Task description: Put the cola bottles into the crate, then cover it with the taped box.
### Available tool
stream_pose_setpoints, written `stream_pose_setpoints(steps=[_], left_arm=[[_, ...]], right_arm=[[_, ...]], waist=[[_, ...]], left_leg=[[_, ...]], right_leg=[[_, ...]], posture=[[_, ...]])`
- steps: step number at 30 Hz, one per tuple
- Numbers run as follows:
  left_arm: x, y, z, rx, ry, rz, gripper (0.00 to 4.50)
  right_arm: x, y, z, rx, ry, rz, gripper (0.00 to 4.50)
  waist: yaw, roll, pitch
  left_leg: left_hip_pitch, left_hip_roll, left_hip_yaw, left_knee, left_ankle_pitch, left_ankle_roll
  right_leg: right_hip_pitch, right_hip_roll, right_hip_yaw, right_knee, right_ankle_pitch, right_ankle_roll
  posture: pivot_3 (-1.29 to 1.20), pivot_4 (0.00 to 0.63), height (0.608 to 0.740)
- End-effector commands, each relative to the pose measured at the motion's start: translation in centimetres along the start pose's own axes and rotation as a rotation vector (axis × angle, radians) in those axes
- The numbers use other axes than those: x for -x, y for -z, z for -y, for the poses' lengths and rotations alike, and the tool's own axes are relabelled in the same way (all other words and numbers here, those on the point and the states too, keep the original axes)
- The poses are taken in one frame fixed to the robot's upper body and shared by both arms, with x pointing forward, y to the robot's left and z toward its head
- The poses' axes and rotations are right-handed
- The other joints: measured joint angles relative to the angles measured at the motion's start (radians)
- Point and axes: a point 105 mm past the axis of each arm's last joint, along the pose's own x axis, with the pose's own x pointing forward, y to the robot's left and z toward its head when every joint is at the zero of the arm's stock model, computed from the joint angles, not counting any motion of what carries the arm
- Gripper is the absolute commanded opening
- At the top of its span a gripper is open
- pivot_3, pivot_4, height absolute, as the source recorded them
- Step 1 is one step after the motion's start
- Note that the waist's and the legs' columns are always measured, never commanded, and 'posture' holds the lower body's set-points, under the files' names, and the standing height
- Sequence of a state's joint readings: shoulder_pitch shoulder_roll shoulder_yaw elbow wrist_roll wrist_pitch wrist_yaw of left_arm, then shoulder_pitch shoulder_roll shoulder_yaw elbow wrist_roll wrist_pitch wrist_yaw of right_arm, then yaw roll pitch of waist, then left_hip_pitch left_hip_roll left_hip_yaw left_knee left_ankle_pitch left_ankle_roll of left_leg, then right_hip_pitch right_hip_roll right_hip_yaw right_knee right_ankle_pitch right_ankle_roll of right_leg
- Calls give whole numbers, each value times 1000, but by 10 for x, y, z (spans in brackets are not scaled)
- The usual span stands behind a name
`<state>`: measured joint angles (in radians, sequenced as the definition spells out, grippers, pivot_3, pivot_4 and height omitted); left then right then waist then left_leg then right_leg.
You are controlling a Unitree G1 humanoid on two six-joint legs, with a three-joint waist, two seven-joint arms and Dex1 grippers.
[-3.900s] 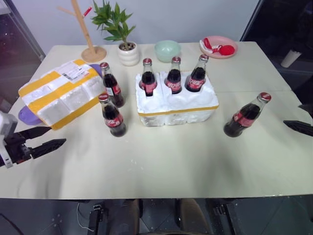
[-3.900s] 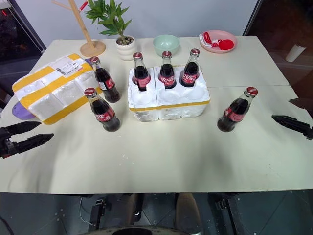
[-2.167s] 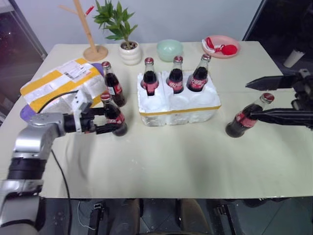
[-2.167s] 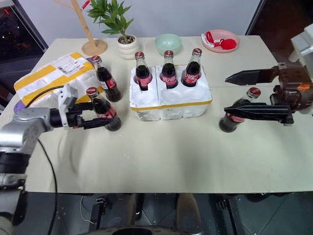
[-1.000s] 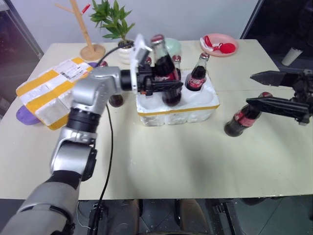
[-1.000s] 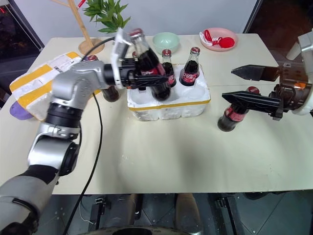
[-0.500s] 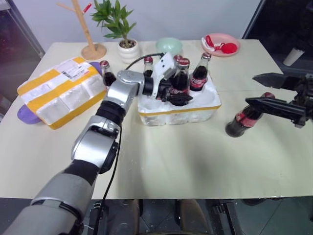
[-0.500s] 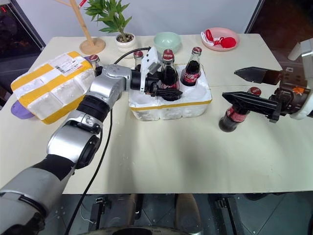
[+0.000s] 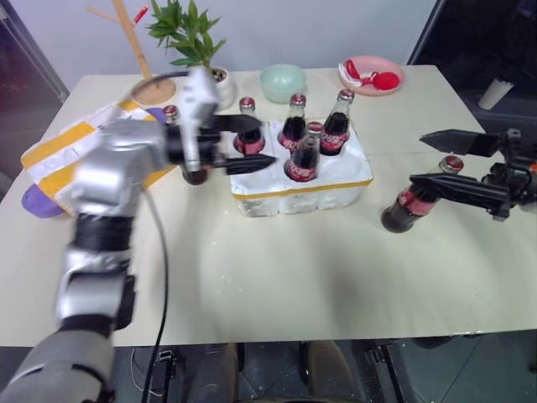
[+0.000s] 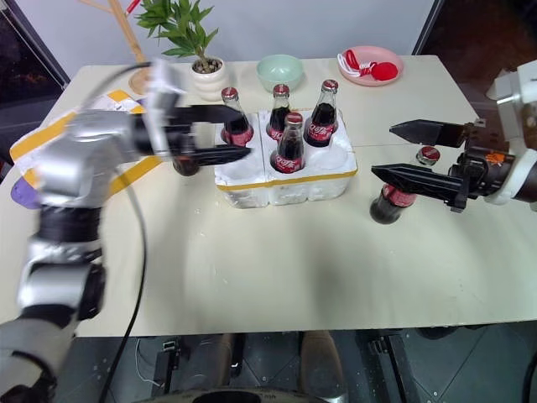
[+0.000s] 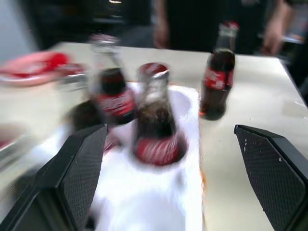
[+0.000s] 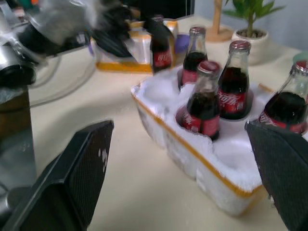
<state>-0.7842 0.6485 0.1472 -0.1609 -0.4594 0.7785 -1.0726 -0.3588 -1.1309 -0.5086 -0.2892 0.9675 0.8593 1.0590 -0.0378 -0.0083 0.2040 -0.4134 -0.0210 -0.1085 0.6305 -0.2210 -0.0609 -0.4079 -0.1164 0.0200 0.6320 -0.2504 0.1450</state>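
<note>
The crate [image 9: 302,178], white foam with a yellow band, holds several cola bottles: three in its back row and one [image 9: 304,156] in the front middle hole. My left gripper [image 9: 268,141] hovers open and empty just left of that bottle, at the crate's left end. Another bottle [image 12: 161,48] stands on the table behind the left arm. One more bottle [image 9: 411,206] stands right of the crate, beneath my open right gripper [image 9: 417,156]. The taped box [image 9: 49,151] lies at the far left, partly hidden by my left arm.
Along the table's far edge stand a potted plant [image 9: 220,84], a green bowl [image 9: 282,81], a pink plate [image 9: 372,75] and a wooden stand [image 9: 138,59]. A purple thing [image 9: 33,198] lies under the taped box. People stand beyond the table in the left wrist view.
My left gripper has let go of the bottle in the crate's front middle hole, opened wide and drawn back to the left. The right gripper has stayed above the right bottle.
</note>
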Motion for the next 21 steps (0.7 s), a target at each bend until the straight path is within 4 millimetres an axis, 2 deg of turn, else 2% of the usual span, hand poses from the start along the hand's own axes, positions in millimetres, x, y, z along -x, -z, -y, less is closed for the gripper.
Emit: stream_pose_setpoints(steps=[1,4,7,12,17,21], left_arm=[[36,1,-8,-18,-236,-52,4409],[62,26,-27,42,-471,-124,4409],[65,53,-44,68,-602,-174,4409],[43,82,-65,99,-643,-191,4409],[15,100,-82,118,-617,-185,4409],[5,110,-99,123,-639,-195,4409]], right_arm=[[0,-5,4,88,19,-35,4500],[-2,-3,10,93,23,-45,4500],[-5,-4,15,102,18,-49,4500],[-9,-9,16,110,11,-36,4500],[-9,-14,11,113,-1,-24,4500],[-7,-17,7,109,-10,-20,4500]], waist=[[3,0,0],[19,0,0],[29,0,0],[30,-1,0],[27,-1,0],[22,-1,0]], left_leg=[[2,0,0,0,0,0],[5,0,0,1,0,0],[5,0,0,2,0,0],[4,-1,0,1,0,0],[3,-1,0,0,0,0],[3,-1,0,0,0,0]], right_leg=[[2,0,0,-1,0,0],[6,0,0,-1,0,0],[7,0,0,-1,0,0],[6,0,0,-2,0,0],[4,0,0,-1,0,0],[4,0,0,-1,0,0]], posture=[[0,150,739],[0,150,739],[0,150,739],[0,150,739],[0,150,739],[0,150,739]])
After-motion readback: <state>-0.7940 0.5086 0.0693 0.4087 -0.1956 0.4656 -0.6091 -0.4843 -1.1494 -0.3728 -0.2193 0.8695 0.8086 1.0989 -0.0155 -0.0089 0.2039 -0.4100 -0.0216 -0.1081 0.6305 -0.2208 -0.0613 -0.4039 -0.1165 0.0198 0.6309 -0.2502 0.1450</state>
